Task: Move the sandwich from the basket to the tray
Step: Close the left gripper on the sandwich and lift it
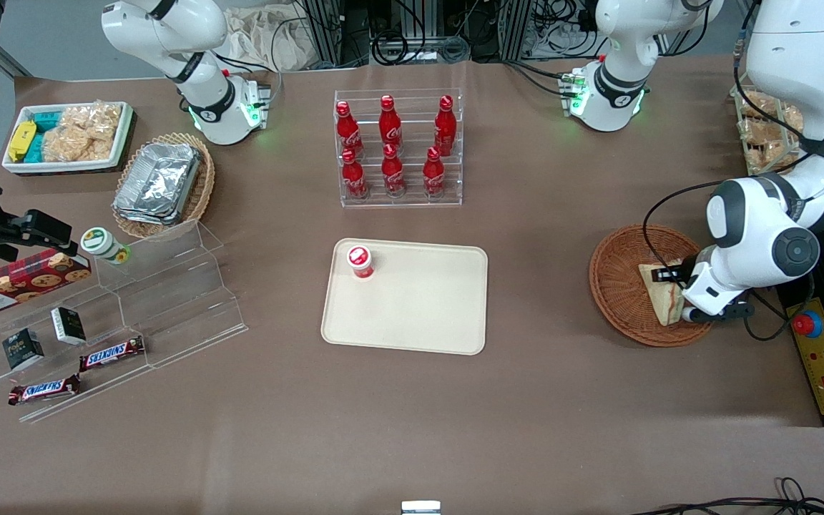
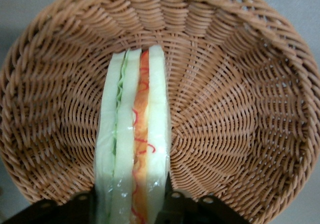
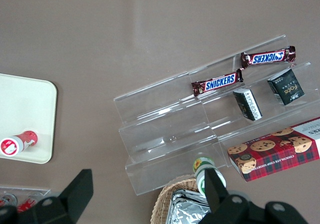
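Note:
The sandwich (image 1: pixel 659 293) lies in the round reddish-brown basket (image 1: pixel 616 282) toward the working arm's end of the table. My left gripper (image 1: pixel 680 297) is down in the basket with its fingers against both bread faces of the sandwich. In the left wrist view the sandwich (image 2: pixel 132 134) stands on edge, showing its green and red filling, between the black fingers (image 2: pixel 182 204) of the gripper (image 2: pixel 131 204), with the basket (image 2: pixel 240 109) all around it. The cream tray (image 1: pixel 419 315) lies at the table's middle, apart from the basket, and shows in the right wrist view (image 3: pixel 25 109).
A small red-capped cup (image 1: pixel 360 261) stands on the tray's corner. A clear rack of red bottles (image 1: pixel 398 146) stands farther from the front camera than the tray. Clear snack steps (image 1: pixel 119 315) and a foil-tray basket (image 1: pixel 162 182) lie toward the parked arm's end. A control box (image 1: pixel 823 365) lies beside the basket.

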Robot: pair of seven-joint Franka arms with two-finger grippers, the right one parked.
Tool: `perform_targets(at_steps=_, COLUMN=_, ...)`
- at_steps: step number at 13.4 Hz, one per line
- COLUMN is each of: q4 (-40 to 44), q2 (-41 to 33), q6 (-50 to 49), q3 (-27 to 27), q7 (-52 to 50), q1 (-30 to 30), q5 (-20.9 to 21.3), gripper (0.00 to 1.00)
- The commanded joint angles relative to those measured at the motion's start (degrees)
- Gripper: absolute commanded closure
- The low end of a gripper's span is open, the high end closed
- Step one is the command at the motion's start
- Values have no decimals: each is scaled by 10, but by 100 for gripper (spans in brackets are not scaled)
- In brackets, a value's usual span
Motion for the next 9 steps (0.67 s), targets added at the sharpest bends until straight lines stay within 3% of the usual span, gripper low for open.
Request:
perform_targets(at_steps=1, q4=35, q2=-6, q6=-46, q3=0, q7=-6, q1=1, q5=7, gripper=72)
perform_targets(at_steps=5, q4=87, q2=-50, q6=-138, q3=-5, q7=-48, q1=-7, q5=8, gripper=72)
perform_targets(at_steps=9, q4=176, q2=-63, q6=-265, q3=-15, q7=-181, q1=-64, q5=7, gripper=71)
